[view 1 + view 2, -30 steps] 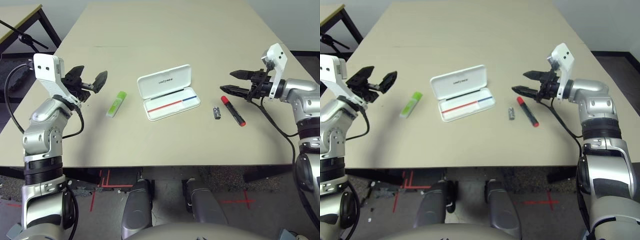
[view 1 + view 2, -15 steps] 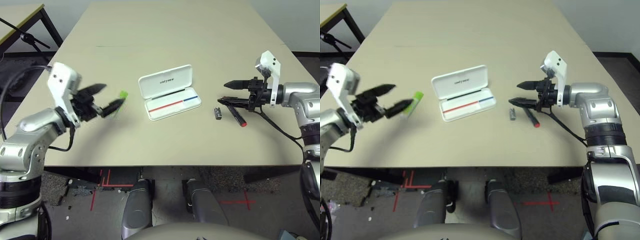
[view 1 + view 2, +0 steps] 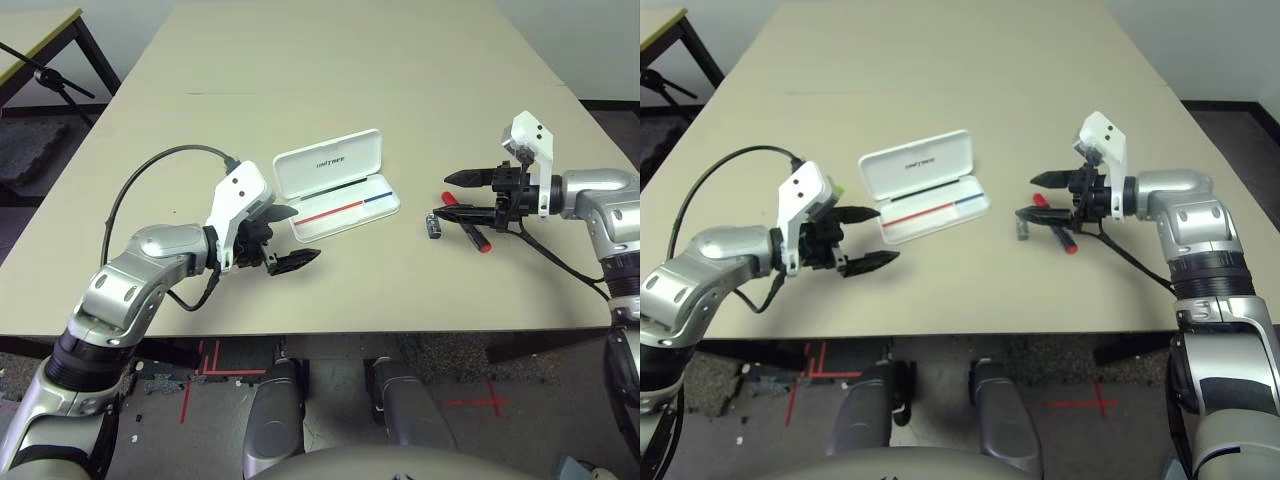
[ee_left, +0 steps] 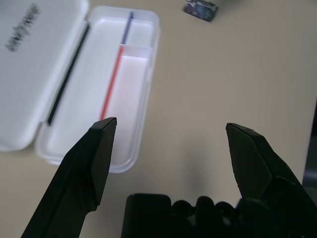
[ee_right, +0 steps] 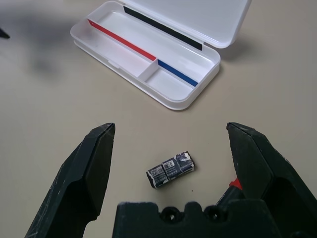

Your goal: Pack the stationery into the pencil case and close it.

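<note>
The white pencil case (image 3: pixel 331 160) lies open mid-table, its lid folded back and a red-and-blue stripe in the tray (image 5: pixel 127 53). My left gripper (image 3: pixel 291 238) hovers open and empty just front-left of the case (image 4: pixel 126 84). Behind that wrist only a sliver of the lime-green highlighter (image 3: pixel 837 188) shows. Right of the case lie the tiny dark grey piece (image 3: pixel 433 225) and the red marker (image 3: pixel 468 226). My right gripper (image 3: pixel 443 196) is open above them, holding nothing. The dark piece (image 5: pixel 170 169) sits between its fingers, with the marker's red tip (image 5: pixel 234 185) by one finger.
The beige table (image 3: pixel 330 70) stretches far back with bare room behind the case. A second table and a black stand (image 3: pixel 50 75) are at the far left. A black cable (image 3: pixel 150 170) loops over my left forearm.
My left arm has swung right, from over the highlighter to the front-left of the case. My right gripper has edged left and lower over the dark piece. Both stay open.
</note>
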`<action>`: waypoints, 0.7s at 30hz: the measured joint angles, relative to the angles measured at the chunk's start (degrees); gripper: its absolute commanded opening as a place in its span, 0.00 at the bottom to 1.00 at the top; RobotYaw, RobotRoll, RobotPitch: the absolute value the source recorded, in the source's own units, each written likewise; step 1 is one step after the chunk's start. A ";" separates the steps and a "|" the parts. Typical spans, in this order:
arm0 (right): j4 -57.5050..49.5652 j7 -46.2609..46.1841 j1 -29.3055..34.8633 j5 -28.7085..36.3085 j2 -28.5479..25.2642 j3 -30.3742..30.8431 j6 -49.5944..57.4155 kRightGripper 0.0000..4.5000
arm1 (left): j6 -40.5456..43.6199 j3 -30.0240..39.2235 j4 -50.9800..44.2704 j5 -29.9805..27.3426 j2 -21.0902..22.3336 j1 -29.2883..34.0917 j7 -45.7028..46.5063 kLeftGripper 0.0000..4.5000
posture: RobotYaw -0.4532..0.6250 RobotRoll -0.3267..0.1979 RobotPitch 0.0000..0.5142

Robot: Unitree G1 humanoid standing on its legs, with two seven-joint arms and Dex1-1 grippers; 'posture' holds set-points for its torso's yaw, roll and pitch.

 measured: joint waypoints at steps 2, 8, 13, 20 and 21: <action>-0.36 -0.10 0.27 0.00 0.00 0.02 0.00 1.00 | -0.31 -1.39 1.34 1.49 -0.55 -1.04 -0.31 0.99 | 0.42 0.62 0.30; -0.81 -1.14 0.91 -0.17 0.24 0.18 -0.05 1.00 | -1.59 -5.78 6.60 7.82 -2.06 -3.90 -0.29 0.99 | 0.41 0.62 0.30; -0.83 -1.99 0.95 -0.44 0.60 0.19 -0.35 1.00 | -2.25 -7.83 10.80 11.61 -3.70 -6.82 -0.36 0.99 | 0.40 0.62 0.30; -0.83 -3.07 1.50 -0.50 1.08 0.19 -0.82 1.00 | -2.18 -9.68 11.75 14.05 -4.19 -7.46 -2.31 0.99 | 0.39 0.62 0.30; -0.84 -3.22 1.62 -0.50 1.15 0.19 -0.93 1.00 | -2.19 -9.72 12.02 14.32 -4.19 -7.47 -2.50 0.99 | 0.39 0.62 0.30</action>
